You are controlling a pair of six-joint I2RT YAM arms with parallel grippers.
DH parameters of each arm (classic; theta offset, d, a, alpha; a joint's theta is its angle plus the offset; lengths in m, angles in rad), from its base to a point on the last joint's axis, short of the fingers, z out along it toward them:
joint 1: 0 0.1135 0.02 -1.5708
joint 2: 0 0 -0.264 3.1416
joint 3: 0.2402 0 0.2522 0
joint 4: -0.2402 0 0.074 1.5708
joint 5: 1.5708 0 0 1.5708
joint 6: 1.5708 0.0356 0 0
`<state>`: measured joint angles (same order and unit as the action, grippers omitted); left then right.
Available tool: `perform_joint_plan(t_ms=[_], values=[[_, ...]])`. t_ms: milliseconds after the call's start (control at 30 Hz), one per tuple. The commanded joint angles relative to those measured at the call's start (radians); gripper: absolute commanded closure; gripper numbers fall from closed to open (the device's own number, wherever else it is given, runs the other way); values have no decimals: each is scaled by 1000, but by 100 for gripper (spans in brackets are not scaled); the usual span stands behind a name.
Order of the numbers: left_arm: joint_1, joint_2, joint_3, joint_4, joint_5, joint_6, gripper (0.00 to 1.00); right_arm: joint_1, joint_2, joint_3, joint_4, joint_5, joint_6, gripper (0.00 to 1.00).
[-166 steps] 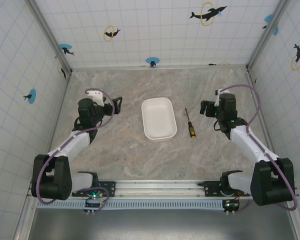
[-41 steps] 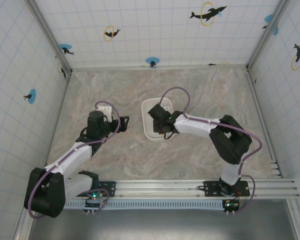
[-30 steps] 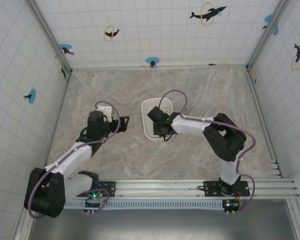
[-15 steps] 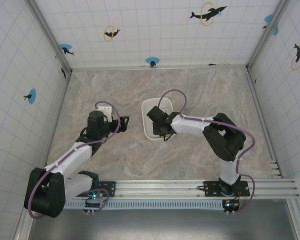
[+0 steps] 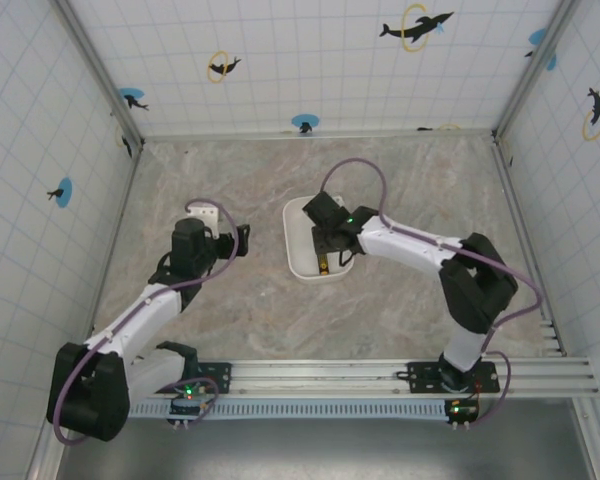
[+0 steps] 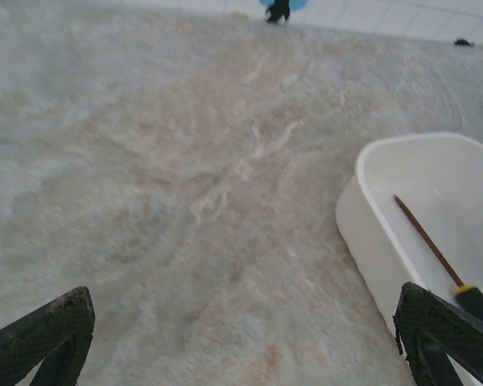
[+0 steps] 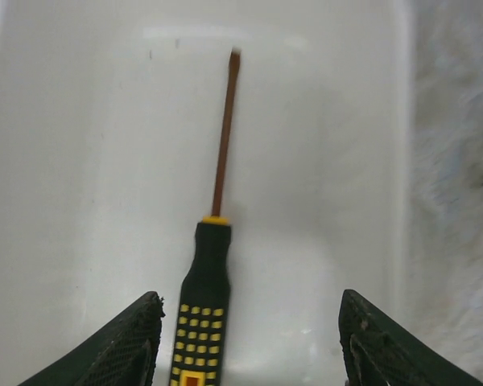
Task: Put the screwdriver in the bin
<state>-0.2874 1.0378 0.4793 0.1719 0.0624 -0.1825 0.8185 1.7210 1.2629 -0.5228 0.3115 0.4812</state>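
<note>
The screwdriver [image 7: 213,265] is laid flat in the bin [image 7: 80,161], framed by the spread jaws of the right gripper [image 7: 249,299], while the jaws of the left gripper [image 6: 241,296] are spread over the table [image 6: 185,161].

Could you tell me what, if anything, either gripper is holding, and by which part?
Nothing: the screwdriver lies free in the bin; the right gripper and left gripper are open.

I can read no word, number or brand in any of my views. The back wall [image 5: 310,70] carries only pictures, black dolphin shapes [image 5: 400,30] on yellow rings and blue discs, without letters. The handle of the screwdriver [image 7: 211,257] has a pattern of yellow squares but no writing I can make out, and the bin [image 6: 370,233] is plain white.
</note>
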Motion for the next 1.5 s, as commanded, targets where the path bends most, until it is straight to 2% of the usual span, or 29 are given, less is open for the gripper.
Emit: perform_joint_plan(t_ms=[0, 133, 267, 333, 400, 567, 633, 867, 1167, 1467], values=[[-4, -43, 19, 86, -85, 121, 2, -97, -135, -73, 51, 9, -202, 39], [-4, -36, -12, 214, -163, 197, 2, -263, -265, -220, 232, -60, -290, 38], [-3, 5, -52, 339, -240, 275, 3, -401, -343, -341, 398, -32, -348, 38], [1, 32, -73, 395, -277, 307, 3, -467, -365, -401, 476, -2, -331, 38], [14, 54, -89, 437, -286, 324, 3, -537, -380, -464, 552, -24, -303, 38], [134, 90, -175, 597, -156, 257, 3, -640, -420, -642, 791, 11, -332, 37], [184, 103, -203, 649, -107, 227, 3, -686, -457, -682, 834, -25, -339, 37], [270, 164, -251, 764, -25, 193, 3, -818, -526, -833, 1053, -29, -351, 37], [308, 258, -257, 840, 11, 181, 3, -854, -397, -979, 1456, -59, -332, 37], [318, 301, -246, 881, 20, 203, 3, -804, -248, -1003, 1642, -23, -375, 37]])
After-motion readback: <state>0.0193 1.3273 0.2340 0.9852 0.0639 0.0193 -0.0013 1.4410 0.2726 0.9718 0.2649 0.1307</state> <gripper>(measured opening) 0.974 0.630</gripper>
